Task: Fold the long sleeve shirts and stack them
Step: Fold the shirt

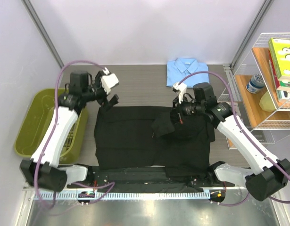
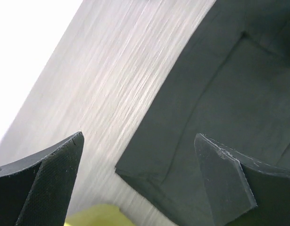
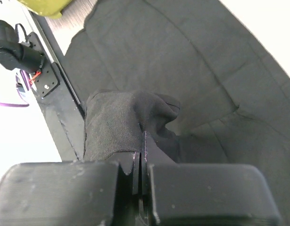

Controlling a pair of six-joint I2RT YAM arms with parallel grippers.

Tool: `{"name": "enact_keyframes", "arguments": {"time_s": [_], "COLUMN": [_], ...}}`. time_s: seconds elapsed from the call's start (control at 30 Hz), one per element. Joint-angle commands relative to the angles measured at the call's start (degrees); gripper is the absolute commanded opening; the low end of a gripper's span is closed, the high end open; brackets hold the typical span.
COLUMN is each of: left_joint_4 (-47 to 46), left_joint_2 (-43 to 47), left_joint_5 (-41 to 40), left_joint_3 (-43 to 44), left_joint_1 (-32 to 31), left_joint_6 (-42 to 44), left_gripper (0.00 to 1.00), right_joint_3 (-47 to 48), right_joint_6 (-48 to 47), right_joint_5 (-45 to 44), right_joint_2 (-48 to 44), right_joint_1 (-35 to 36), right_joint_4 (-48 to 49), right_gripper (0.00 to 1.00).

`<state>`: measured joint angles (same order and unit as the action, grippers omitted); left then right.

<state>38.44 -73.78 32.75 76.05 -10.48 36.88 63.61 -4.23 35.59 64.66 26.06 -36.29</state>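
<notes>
The black shirt (image 1: 130, 141) lies spread at centre frame; the folded light blue shirt (image 1: 187, 71) sits upper right of centre. The left gripper (image 2: 139, 139) gapes wide, empty — the right gripper (image 3: 142, 141) pinches a bunched fold of the black shirt.

Walls (image 1: 149, 28): plain, pale lavender-white, on far side and both flanks. Two grey metal posts lean in at far corners, left (image 1: 42, 30) and right (image 1: 249, 33).

Bench (image 1: 140, 77): grey wood-grain top, pale sheen along grain.

Left end of bench: olive-green bin (image 1: 31, 122), standing on the top.

Right: white wire rack (image 1: 272, 126), wooden shelf boards (image 1: 248, 101); green-yellow box (image 1: 282, 56) on upper tier, blue-lidded jar (image 1: 254, 84) below.

Near edge: white toothed strip (image 1: 149, 194), then brushed metal sheet (image 1: 149, 214).

Light: even, diffuse, soft shadows.
</notes>
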Motion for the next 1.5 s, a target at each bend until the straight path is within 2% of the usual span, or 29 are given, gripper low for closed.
{"name": "enact_keyframes", "arguments": {"time_s": [0.0, 0.07, 0.1, 0.13, 0.2, 0.23, 0.3, 0.37, 0.5, 0.67, 0.87, 1.0, 1.1, 1.23, 1.37, 1.47], "left_joint_4": [-11.1, -11.19, -11.71, -15.89, -18.74, -20.92, -23.57, -26.21, -31.74, -35.09, -38.17, -41.77, -43.7, -44.5, -39.41, -34.67], "left_joint_2": [8.82, 10.32, 10.58, 11.11, 10.94, 10.41, 9.27, 7.78, 7.16, 4.7, 0.4, -1.54, -2.33, -1.55, 1.17, 3.37], "left_joint_5": [-7.95, -10.76, -12.52, -19.67, -24.21, -27.1, -35.71, -38.54, -37.94, -38.29, -36.01, -37.67, -38.2, -43.81, -43.92, -42.78], "left_joint_3": [-8.1, -9.87, -10.22, -11.7, -13.29, -13.73, -14.87, -15.06, -17.94, -18.92, -17.96, -17.96, -18.39, -17.96, -17.25, -16.81], "left_joint_1": [-9.97, -15.76, -17.89, -22.08, -25.89, -30.08, -34.24, -38.38, -43.99, -46.38, -46.47, -46.47, -46.56, -46.56, -46.47, -46.38], "left_joint_6": [-1.73, -3.04, -7.22, -10.4, -14.02, -14.12, -14.38, -15.61, -15.88, -15.53, -14.12, -13.16, -11.49, -11.31, -10.25, -10.08], "left_gripper": [1.0, 1.0, 1.0, 1.0, 1.0, 1.0, 1.0, 1.0, 1.0, 1.0, 1.0, 1.0, 0.92, 0.54, 0.45, 0.46], "right_joint_3": [-0.86, -0.86, -0.95, -1.21, -0.95, 0.01, 0.98, 2.3, 3.97, 3.18, 2.04, 1.6, 1.95, 1.6, 1.42, 1.95], "right_joint_6": [3.51, 5.97, 10.16, 12.03, 15.29, 15.48, 16.44, 18.46, 24.17, 25.5, 25.06, 24.62, 24.97, 23.48, 20.85, 16.37], "right_joint_5": [1.05, 3.5, 4.65, 5.7, 7.73, 8.0, 9.05, 11.07, 16.25, 17.75, 20.3, 21.18, 22.41, 22.59, 22.5, 21.54], "right_joint_2": [1.34, 3.52, 4.24, 5.72, 7.05, 7.75, 9.86, 12.49, 16.02, 15.93, 14.88, 14.17, 14.52, 14.35, 14.17, 13.83], "right_joint_1": [-0.22, -0.92, -1.28, -2.15, -2.6, -2.86, -3.39, -4.7, -6.2, -6.46, -6.73, -6.99, -7.08, -7.69, -8.05, -8.13], "right_joint_4": [5.88, 8.16, 9.47, 12.36, 15.01, 15.02, 15.28, 15.72, 19.58, 20.74, 20.83, 20.91, 20.91, 20.12, 18.29, 15.21], "right_gripper": [0.01, 0.01, 0.01, 0.01, 0.01, 0.01, 0.01, 0.01, 0.01, 0.01, 0.01, 0.01, 0.01, 0.01, 0.01, 0.01]}}
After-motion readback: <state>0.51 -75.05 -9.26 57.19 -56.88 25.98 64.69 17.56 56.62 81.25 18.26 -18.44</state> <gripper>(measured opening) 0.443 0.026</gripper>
